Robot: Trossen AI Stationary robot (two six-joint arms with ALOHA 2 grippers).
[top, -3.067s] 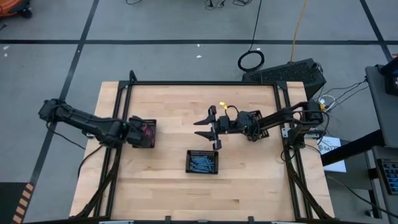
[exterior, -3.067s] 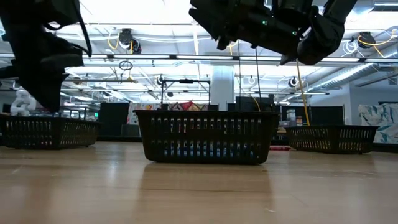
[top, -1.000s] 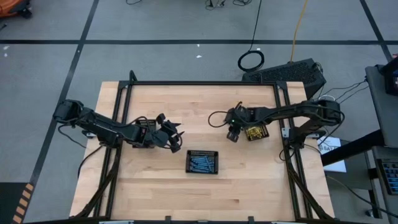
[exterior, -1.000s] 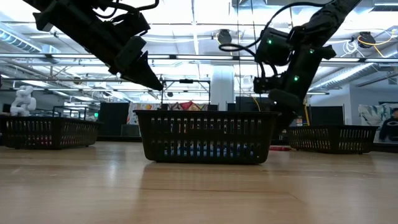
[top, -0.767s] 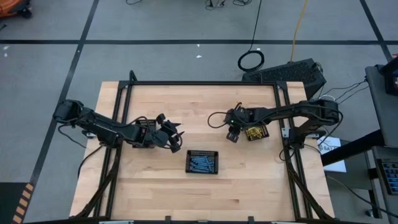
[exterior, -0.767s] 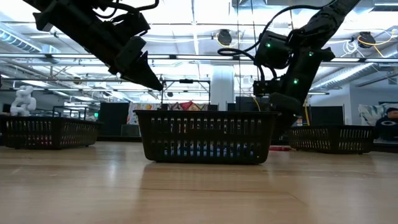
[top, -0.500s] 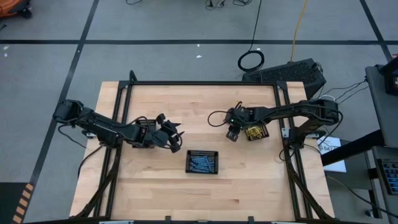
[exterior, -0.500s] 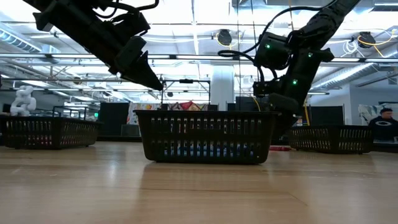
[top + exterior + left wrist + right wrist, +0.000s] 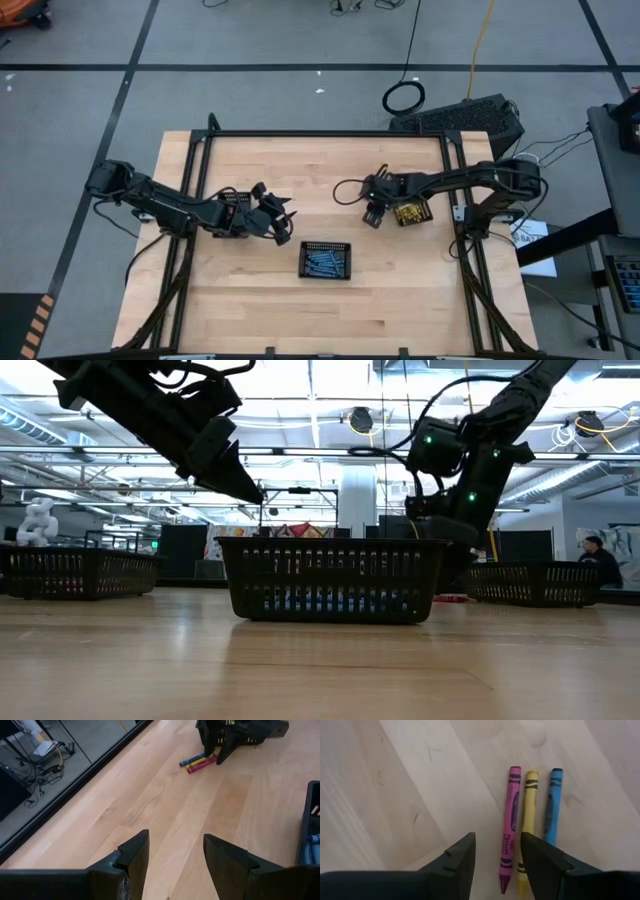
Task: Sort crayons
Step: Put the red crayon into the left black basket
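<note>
Three loose crayons are shown side by side on the bare bench (image 9: 395,785) in the right wrist view: a pink crayon (image 9: 509,827), a yellow crayon (image 9: 527,825) and a blue crayon (image 9: 551,805), lying parallel and just apart. The right tool (image 9: 496,862) is held directly above them with its fingers parted and nothing between them.

In the left wrist view the same three are seen far off beside the yellow-crayon basket (image 9: 215,735). The left tool (image 9: 175,855) is open and empty over bare wood.

From above, the loose crayons are hidden under the right tool (image 9: 373,213). Three black baskets are counted there: a centre basket (image 9: 326,246) with blue crayons (image 9: 325,262), one with yellow crayons (image 9: 408,213) on the right, and one mostly covered by the left arm (image 9: 228,200).

In the low view the centre basket (image 9: 332,580) stands in front and blocks the bench behind it; a person (image 9: 595,565) is seen at the far right.
</note>
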